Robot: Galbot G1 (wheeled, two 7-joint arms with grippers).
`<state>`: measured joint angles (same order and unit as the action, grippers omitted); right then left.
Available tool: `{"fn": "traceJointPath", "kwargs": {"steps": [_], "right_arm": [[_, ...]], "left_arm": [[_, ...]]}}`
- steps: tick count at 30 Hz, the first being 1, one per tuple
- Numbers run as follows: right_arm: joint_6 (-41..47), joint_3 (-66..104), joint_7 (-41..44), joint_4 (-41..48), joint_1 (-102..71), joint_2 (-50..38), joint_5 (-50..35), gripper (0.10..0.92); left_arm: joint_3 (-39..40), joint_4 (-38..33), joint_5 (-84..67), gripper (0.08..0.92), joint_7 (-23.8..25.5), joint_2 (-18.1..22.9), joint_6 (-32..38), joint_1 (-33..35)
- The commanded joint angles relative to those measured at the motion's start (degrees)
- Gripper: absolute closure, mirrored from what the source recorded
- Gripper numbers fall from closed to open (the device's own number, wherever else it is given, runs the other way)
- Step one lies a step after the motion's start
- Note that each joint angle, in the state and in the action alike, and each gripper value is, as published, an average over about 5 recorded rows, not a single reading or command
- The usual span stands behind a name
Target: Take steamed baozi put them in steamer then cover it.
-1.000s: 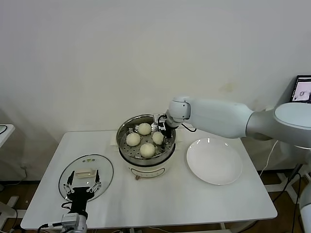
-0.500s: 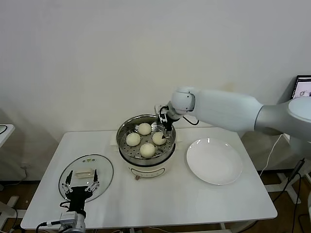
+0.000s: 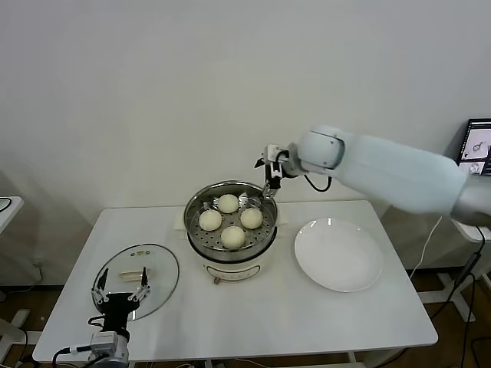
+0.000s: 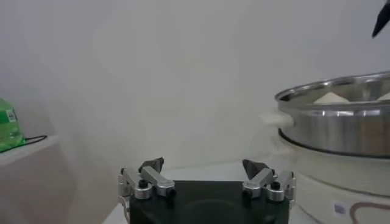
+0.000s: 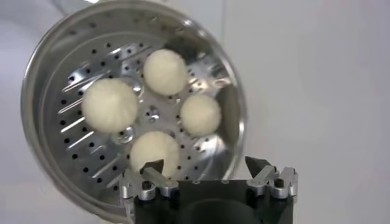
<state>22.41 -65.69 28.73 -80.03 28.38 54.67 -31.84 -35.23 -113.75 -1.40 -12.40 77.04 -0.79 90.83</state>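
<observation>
All four steamed baozi (image 3: 229, 219) sit on the perforated tray inside the steamer (image 3: 230, 247). The right gripper (image 3: 269, 173) hangs above its far rim, jaws wide and empty. Left of the steamer, the cover (image 3: 136, 279) lies flat; the left gripper (image 3: 119, 295), spread and apparently empty, partly hides its near edge.
</observation>
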Motion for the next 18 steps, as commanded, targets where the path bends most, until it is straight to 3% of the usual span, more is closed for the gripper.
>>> {"fn": "traceJointPath", "kwargs": {"steps": [1,8,18], "right_arm": [[-4.2,34.0,-21.2,-15.6,-30.4,-16.8,3.5,0.203],[-14.0,63.9,-27.1,-22.8,-61.8,-16.7,11.2,0.203],[-27.7,100.9,-25.4,-29.7,-98.5,2.6,20.5,0.203]], "left_arm": [[-0.9,4.5,6.3,0.177,-1.5,-3.0,3.1,-1.8],[-1.8,8.6,13.1,0.177,-2.8,-6.0,3.4,-3.4],[-1.6,16.0,27.7,0.177,-3.4,-7.2,6.9,-4.5]]}}
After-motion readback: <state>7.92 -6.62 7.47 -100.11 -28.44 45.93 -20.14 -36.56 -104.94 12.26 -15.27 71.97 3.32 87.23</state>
